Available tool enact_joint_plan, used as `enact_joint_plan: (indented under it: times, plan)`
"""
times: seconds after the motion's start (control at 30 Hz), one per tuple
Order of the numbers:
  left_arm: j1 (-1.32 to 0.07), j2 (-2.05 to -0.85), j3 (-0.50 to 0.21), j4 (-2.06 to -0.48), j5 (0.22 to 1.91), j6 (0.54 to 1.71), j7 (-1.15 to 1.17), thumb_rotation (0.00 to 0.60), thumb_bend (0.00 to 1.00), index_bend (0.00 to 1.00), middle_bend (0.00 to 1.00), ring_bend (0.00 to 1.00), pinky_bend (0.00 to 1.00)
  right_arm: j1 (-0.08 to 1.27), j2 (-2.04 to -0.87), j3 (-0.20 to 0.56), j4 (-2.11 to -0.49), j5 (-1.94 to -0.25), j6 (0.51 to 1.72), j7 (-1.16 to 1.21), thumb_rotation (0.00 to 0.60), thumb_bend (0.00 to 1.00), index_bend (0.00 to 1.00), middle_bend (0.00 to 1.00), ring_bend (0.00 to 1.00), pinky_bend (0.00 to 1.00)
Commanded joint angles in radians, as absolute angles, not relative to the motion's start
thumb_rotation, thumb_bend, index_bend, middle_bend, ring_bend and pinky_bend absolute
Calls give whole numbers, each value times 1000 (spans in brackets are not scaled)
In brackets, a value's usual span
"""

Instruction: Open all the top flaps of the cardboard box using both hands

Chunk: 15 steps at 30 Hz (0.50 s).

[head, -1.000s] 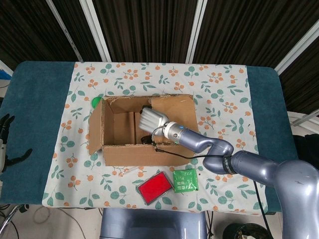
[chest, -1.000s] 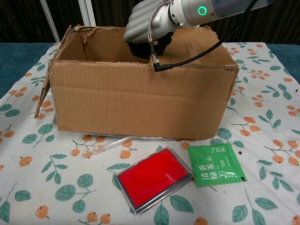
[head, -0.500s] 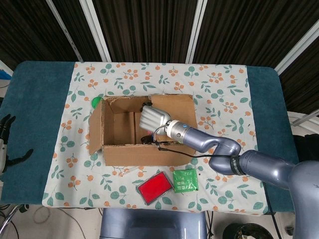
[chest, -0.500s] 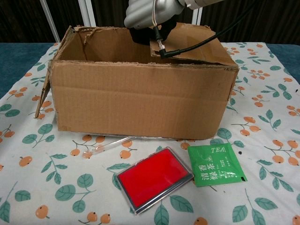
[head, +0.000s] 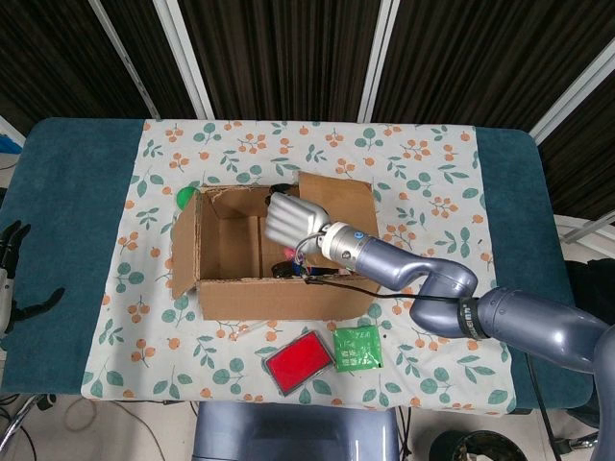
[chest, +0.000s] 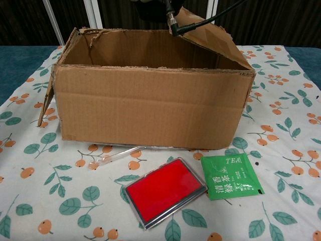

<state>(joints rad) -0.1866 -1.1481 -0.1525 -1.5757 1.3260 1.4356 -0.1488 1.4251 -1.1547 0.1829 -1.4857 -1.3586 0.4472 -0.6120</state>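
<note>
light: bright, even, from above | shadows: soft, short | glare: faint on red case (chest: pixel 165 192) | focus: sharp, both views

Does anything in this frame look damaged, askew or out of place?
The cardboard box is worn: its back-left top edge is ragged and torn, and the left flap hangs down outside with a frayed edge. The right flap is tilted half-raised by the right hand. Otherwise nothing is spilled.
</note>
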Motion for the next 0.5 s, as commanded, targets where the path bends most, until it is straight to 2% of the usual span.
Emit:
enact_joint_plan:
  times: [0.03, 0.5]
  plan:
    - [-186, -1148, -153, -1577, 1327, 1435, -149, 600, 180, 0, 0, 0, 0, 1432, -1126, 184, -1502, -1345, 443, -633, 600, 1000, 711, 536, 341, 364]
    - [-182, -1147, -155, -1584, 1337, 1436, -148, 600, 181, 0, 0, 0, 0, 1425, -985, 133, -1591, -1208, 467, -792, 600, 1000, 711, 534, 340, 364]
